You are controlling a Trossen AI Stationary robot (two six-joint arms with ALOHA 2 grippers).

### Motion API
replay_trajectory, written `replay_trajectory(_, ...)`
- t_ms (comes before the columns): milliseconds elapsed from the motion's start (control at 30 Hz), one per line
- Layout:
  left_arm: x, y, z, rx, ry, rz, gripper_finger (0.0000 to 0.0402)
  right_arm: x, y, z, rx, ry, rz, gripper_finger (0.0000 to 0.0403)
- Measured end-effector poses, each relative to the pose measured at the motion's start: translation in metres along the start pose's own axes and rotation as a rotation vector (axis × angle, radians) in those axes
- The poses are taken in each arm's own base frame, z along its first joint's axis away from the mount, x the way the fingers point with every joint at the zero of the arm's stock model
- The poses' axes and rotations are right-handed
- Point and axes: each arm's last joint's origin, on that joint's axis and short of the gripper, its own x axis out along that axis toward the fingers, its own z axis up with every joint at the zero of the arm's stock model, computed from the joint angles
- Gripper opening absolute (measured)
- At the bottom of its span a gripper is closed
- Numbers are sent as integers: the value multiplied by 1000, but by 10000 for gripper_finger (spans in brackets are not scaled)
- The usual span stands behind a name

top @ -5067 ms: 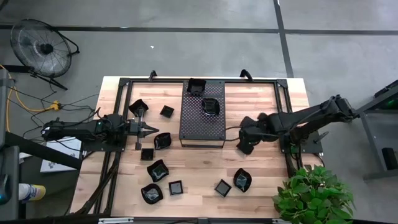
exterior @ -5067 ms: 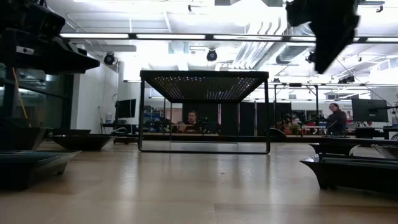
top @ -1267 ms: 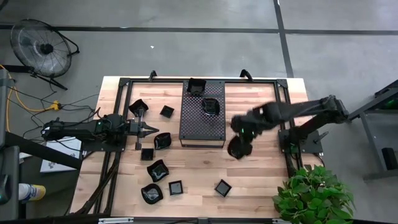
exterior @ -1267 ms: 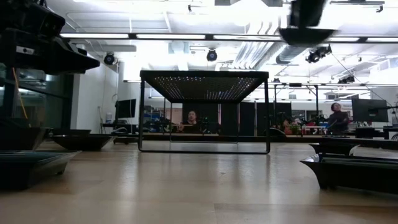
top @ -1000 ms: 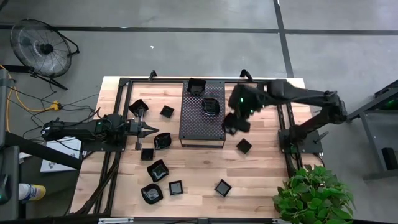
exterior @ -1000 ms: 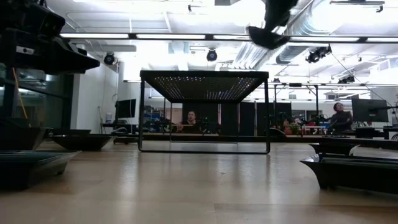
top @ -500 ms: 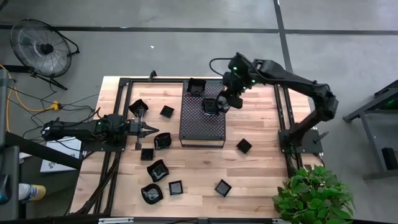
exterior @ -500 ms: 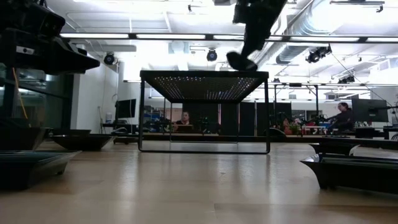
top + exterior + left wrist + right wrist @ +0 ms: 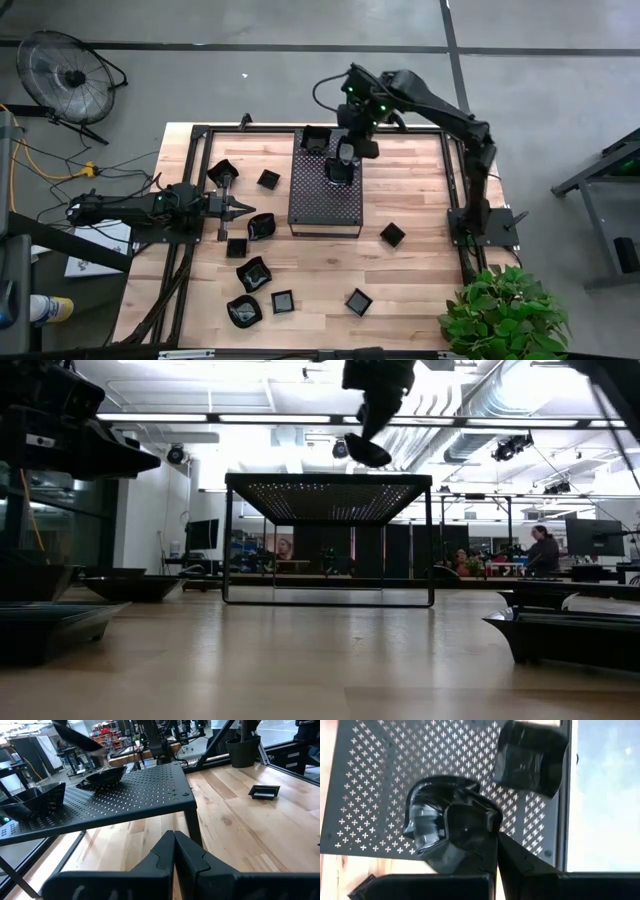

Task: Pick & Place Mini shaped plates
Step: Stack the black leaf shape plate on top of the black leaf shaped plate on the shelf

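My right gripper (image 9: 345, 152) hangs above the far part of the black perforated tray (image 9: 320, 205), shut on one glossy black mini plate (image 9: 445, 820). The low view shows that plate (image 9: 368, 454) tilted below the gripper, above the tray top. On the tray rest a square plate (image 9: 317, 140) and a rounded plate (image 9: 105, 775). Several more plates lie on the wooden table, among them one near the tray (image 9: 262, 226) and one at the right (image 9: 393, 235). My left gripper (image 9: 250, 208) waits shut at the table's left, pointing level toward the tray. My right gripper pinches the plate's rim (image 9: 487, 837) between its two fingers, coming from above and slanting down. The plate hangs tilted below the fingers, clear of the tray.
A black metal frame (image 9: 200, 135) runs round the table. Loose plates crowd the near left part (image 9: 253, 273), and two lie near the front edge (image 9: 358, 301). A potted plant (image 9: 505, 315) stands at the near right corner and a fan (image 9: 65, 72) beyond the far left corner.
My right gripper has carried the plate from the table's near part toward the table's far edge and left, over the tray's far part, rolling as it went. It has closed on the plate, which is now tilted and clear of the tray.
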Motion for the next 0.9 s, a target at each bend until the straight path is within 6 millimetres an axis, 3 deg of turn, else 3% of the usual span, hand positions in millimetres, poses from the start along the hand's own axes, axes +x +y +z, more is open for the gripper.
replay_trajectory(133,0,0,0,0,0,0,1,11,-9,12,-26,-22,34,0)
replay_trajectory(367,0,0,0,0,0,0,1,40,-11,-2,9,86,106,0)
replay_trajectory(900,0,0,0,0,0,0,1,42,-12,0,30,42,129,0)
